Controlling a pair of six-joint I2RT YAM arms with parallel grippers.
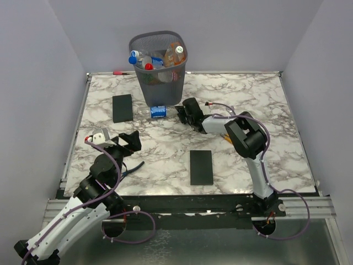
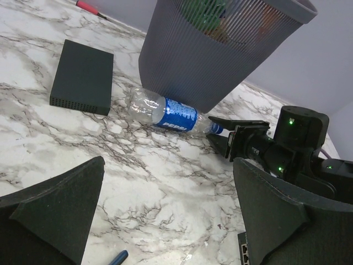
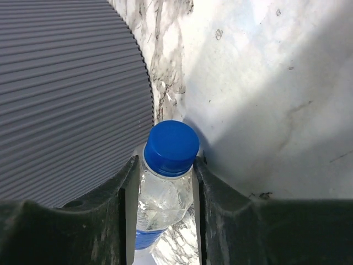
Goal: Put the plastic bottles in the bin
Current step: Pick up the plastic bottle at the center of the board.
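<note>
at 12 o'clock on the table [image 1: 248, 160], the bin [image 1: 160, 83] holds several plastic bottles [image 1: 151, 59], while one blue-labelled bottle [image 1: 158, 111] lies on its side at the bin's 6 o'clock foot. the right gripper [image 1: 179, 115], at that bottle's 3 o'clock, grasps its neck; the left gripper [image 1: 131, 142] hangs released near 8 o'clock.

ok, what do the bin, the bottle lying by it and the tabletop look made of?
Bin: matte dark grey ribbed plastic, slotted near the top; contents show through. Bottle: thin clear plastic, crinkled, glossy blue label. Tabletop: marble-veined white, smooth; stone or laminate, can't tell.

One blue-labelled bottle [image 2: 165, 113] flat beside the bin [image 2: 209, 61]
</note>
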